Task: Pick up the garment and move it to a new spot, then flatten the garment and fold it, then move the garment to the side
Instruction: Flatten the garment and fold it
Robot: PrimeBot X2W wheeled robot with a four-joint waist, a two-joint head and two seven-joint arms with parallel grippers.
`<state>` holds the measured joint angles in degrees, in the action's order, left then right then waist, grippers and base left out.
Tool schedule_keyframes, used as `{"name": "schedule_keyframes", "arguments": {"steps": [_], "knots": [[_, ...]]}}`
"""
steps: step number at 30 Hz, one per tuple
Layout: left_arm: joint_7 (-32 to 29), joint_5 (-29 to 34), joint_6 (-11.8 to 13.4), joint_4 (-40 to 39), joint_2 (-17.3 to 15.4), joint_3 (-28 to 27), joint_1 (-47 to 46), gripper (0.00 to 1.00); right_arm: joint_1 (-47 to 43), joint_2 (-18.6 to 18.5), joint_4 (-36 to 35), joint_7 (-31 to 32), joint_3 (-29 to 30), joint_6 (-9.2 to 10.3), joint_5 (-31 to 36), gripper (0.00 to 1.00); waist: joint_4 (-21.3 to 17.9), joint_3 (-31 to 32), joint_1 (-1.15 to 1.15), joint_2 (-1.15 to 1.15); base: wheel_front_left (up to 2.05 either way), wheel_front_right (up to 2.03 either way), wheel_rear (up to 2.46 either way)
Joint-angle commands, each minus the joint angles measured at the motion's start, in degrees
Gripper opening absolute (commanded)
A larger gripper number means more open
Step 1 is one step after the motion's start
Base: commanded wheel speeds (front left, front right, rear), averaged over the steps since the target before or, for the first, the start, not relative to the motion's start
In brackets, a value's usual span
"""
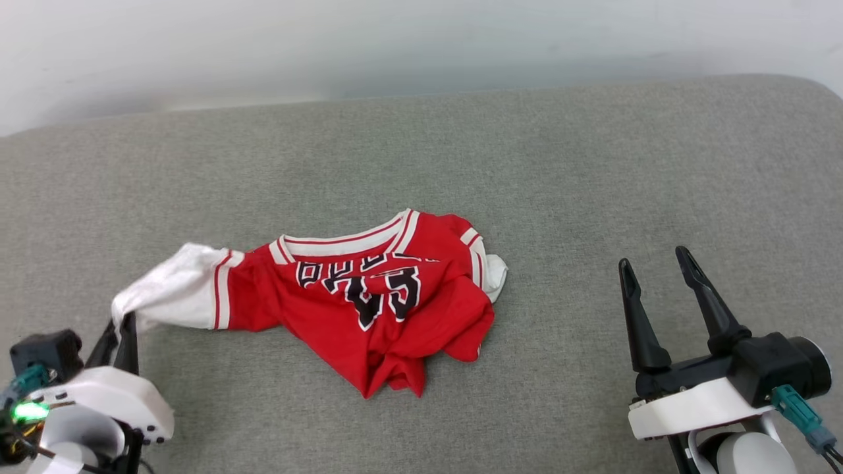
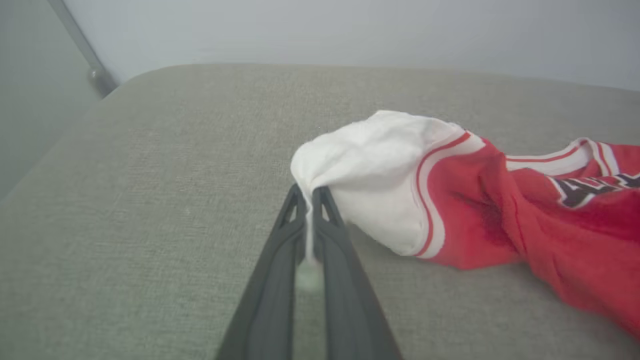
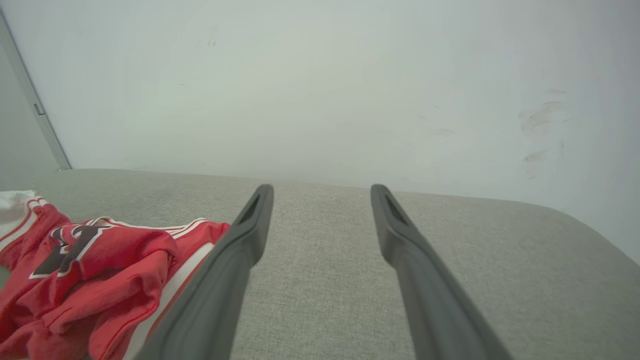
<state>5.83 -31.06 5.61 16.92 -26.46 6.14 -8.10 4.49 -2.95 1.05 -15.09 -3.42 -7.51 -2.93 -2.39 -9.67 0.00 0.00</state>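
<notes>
My left gripper (image 1: 124, 326), low at the grey fabric cushion's (image 1: 461, 145) front-left corner, pinches the crumpled red jersey shirt's (image 1: 395, 322) white sleeve (image 1: 178, 286); my right gripper (image 1: 653, 260) points forward, wide open, empty.

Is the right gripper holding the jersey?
No, the right gripper is open and well clear of the red jersey.

**Partly hidden or cut-off items**

1. shirt (image 1: 369, 309): crumpled. The lettering (image 1: 355, 266) above the number is creased and unreadable. The hem is bunched under itself toward the cushion's near edge. The sleeve (image 1: 494, 270) nearer the cushion's right edge is mostly tucked behind the body.
2. left gripper (image 1: 122, 328): housing cut off at the head view's lower left corner. A pale blur between its fingers in the left wrist view cannot be identified.
3. right gripper (image 1: 652, 258): wrist cut by the bottom edge.
4. cushion (image 1: 593, 164): left, right and near edges run out of frame.
</notes>
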Motion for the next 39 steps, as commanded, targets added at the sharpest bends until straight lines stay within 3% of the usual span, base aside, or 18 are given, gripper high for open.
{"name": "schedule_keyframes", "arguments": {"steps": [1, 8, 18, 21, 25, 31, 35, 39], "knots": [[0.8, 0.3, 0.6, 1.4, -0.1, -0.3, 0.3, 1.0, -0.7, 0.1, 0.2, -0.1, -0.1, 0.04, 0.5, 1.0, 0.4, 0.4, 0.0, 0.0, 0.0, 0.0, 0.0], [9.0, 2.7, -2.3, -0.6, 2.3, -0.4, -1.4, 1.0, -1.4, 0.1, 0.7, -0.1, 0.2, 0.04, 0.6, 1.0, 1.8, 2.7, 0.0, 0.0, 0.0, 0.0, 0.0], [9.4, 11.3, -10.3, -17.4, 11.2, -4.8, 3.7, 1.0, -3.0, 0.1, 1.4, -0.1, 0.7, 0.04, 1.4, 1.0, 5.1, 5.6, 0.0, 0.0, 0.0, 0.0, 0.0], [9.4, 12.7, -11.2, -19.0, 12.6, -4.2, 5.0, 1.0, -2.6, -1.2, 2.6, 1.7, -0.3, 0.04, 0.4, 1.0, 6.1, 5.7, 0.0, 0.0, 0.0, 0.0, 0.0], [9.4, 14.9, -12.3, -20.9, 14.2, -2.7, 6.6, 1.0, 1.0, -6.2, 3.0, 13.7, -4.7, 0.03, -2.9, 1.0, 8.4, 5.1, 0.0, 0.0, 0.0, 0.0, 0.0], [9.4, 15.2, -12.9, -21.0, 15.5, -2.1, 5.5, 1.0, 8.1, -14.0, 1.9, 36.7, -9.3, 0.03, -10.7, 1.0, 12.3, 2.4, 0.0, 0.0, 0.0, 0.0, 0.0], [9.4, 15.0, -13.0, -20.7, 16.0, -2.1, 4.4, 1.0, 13.0, -15.4, 3.4, 49.6, -9.4, 0.03, -14.7, 1.0, 14.9, 0.3, 0.0, 0.0, 0.0, 0.0, 0.0], [9.4, 14.8, -13.0, -20.9, 16.1, -1.0, 3.2, 1.0, 16.5, -15.9, 6.3, 56.7, -9.5, 0.04, -15.2, 1.0, 17.5, -1.7, 0.0, 0.0, 0.0, 0.0, 0.0]]}}
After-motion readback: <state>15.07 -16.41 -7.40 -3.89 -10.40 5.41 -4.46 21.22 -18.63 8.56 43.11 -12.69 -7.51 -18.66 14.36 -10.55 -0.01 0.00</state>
